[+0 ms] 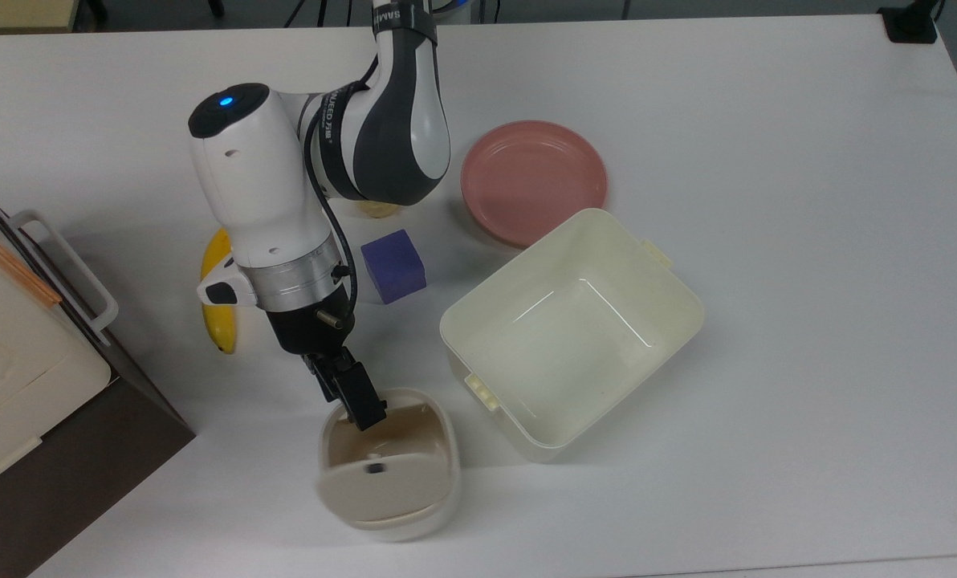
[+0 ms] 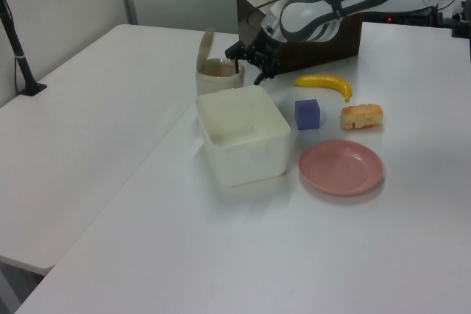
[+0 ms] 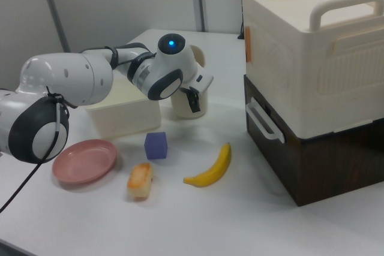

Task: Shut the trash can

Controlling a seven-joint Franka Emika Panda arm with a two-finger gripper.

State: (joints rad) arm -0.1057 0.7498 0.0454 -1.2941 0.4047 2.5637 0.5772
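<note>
Your gripper [image 1: 364, 412] hangs right over the near rim of the bin [image 1: 388, 461], at the top view's upper left of its mouth. The dark fingers [image 1: 358, 397] are wide open, and their tips dip just inside the rim. They hold nothing. You cannot tell if they touch the rim.

The bin stands on the white table [image 1: 767, 241], near the edge at the top view's bottom. Its lid [image 1: 378, 486] is up and tilted, on the side far from the fingers. The small dark button [image 1: 376, 467] on the lid faces the fingers. In the left view the lid [image 2: 204, 47] stands up at the bin's left side, and the gripper [image 2: 241, 62] comes in from the bin's right.

The table is plain white. A second white table [image 2: 81, 123] stands beside it on the left view's left. Grey wall panels are behind it.

Count the things on the table. One bin. One big tub [image 1: 572, 333] with no lid, just beside the bin on the top view's right. One pink plate [image 1: 533, 181] behind the tub. One purple block [image 1: 394, 266]. One banana [image 3: 212, 168]. One bread roll [image 3: 140, 180]. One big box with handles [image 3: 312, 46] sits on a dark brown base [image 3: 312, 160] at the right view's right.
</note>
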